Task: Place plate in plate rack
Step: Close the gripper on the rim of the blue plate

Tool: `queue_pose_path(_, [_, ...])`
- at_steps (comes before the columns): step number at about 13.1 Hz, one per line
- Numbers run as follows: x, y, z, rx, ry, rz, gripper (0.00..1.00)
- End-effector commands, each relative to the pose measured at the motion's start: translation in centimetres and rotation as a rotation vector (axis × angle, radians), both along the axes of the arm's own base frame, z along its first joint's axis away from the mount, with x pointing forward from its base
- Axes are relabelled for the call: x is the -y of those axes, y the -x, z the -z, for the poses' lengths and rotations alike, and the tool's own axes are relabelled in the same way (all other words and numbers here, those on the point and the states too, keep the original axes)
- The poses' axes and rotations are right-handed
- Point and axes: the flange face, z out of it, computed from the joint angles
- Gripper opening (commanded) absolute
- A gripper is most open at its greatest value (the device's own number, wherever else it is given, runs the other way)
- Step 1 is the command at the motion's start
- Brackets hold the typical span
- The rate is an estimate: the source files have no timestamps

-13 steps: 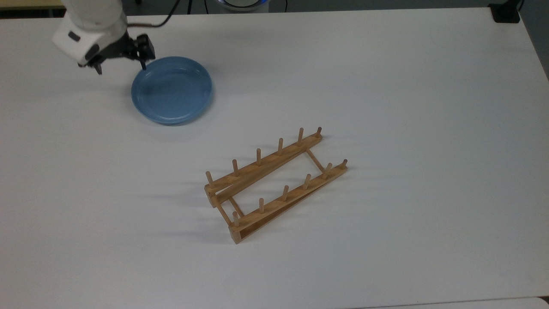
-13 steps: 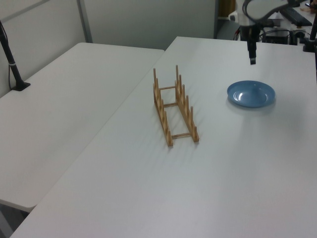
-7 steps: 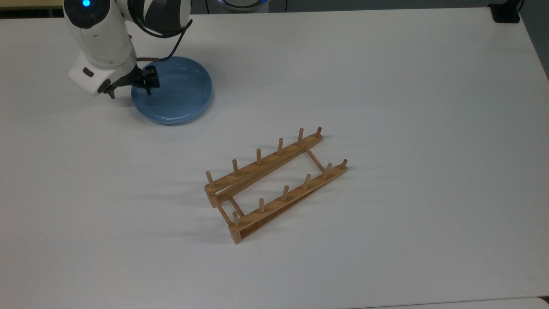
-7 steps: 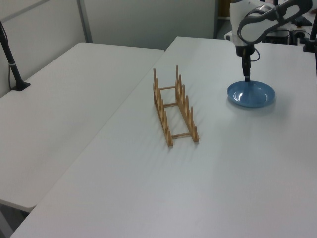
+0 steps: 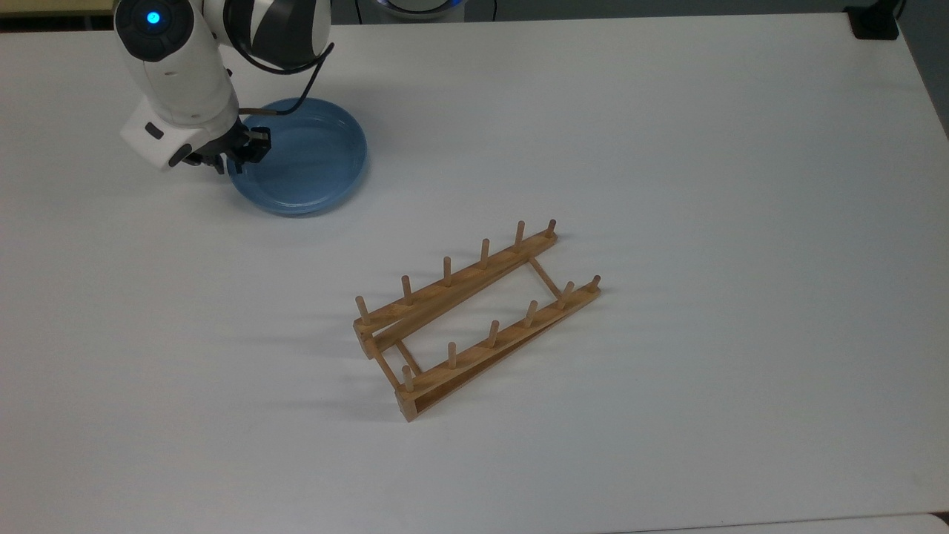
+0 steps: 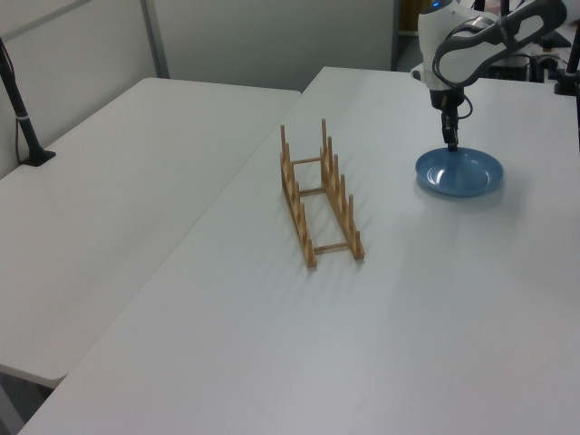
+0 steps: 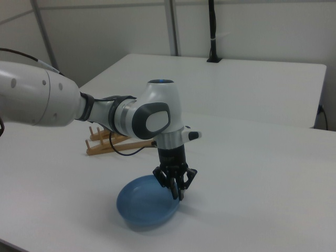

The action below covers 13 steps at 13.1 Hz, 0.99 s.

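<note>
White table point(image 5: 667, 148) surface. Gripper point(image 7: 176, 190) straddles plate point(image 5: 311, 159) rim, closure indeterminate. Risk: glossy rim slips out. Rack point(image 5: 474, 315) well apart.

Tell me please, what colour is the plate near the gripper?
The plate is light blue and glossy, best shown in the top view.

- white table point(image 5: 667, 148), matte, fills the top view
- second white table point(image 6: 118, 190) just beside it on the left view's left, narrow seam between them
- black clamp post point(image 6: 23, 113) on the second table's far edge
- pale grey partition wall point(image 6: 263, 36) with metal upright point(image 6: 154, 36) behind
- dark clamp point(image 5: 875, 22) at the top view's upper right corner
- soft even light, faint shadows
</note>
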Motion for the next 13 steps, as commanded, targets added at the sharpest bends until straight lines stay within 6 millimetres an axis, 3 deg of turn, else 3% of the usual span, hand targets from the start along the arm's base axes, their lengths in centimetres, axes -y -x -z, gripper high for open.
queue_pose_path(1, [-0.02,-0.16,0.6,0.012,0.036,0.0,0.18])
queue_pose_path(4, [0.55,-0.04,1.23,-0.003,0.055,-0.011,0.19])
queue_pose_path(7, [0.92,0.02,1.14,-0.007,0.071,-0.019,0.51])
queue_pose_path(8, [0.84,-0.02,1.13,-0.006,0.071,-0.021,0.48])
queue_pose_path(9, [0.82,-0.09,1.22,0.0,0.072,-0.023,0.36])
queue_pose_path(10, [0.73,-0.24,1.19,0.012,0.073,-0.028,0.15])
queue_pose_path(11, [0.73,-0.26,1.18,0.014,0.073,-0.028,0.05])
queue_pose_path(13, [0.64,-0.33,1.35,0.014,0.073,-0.03,0.0])
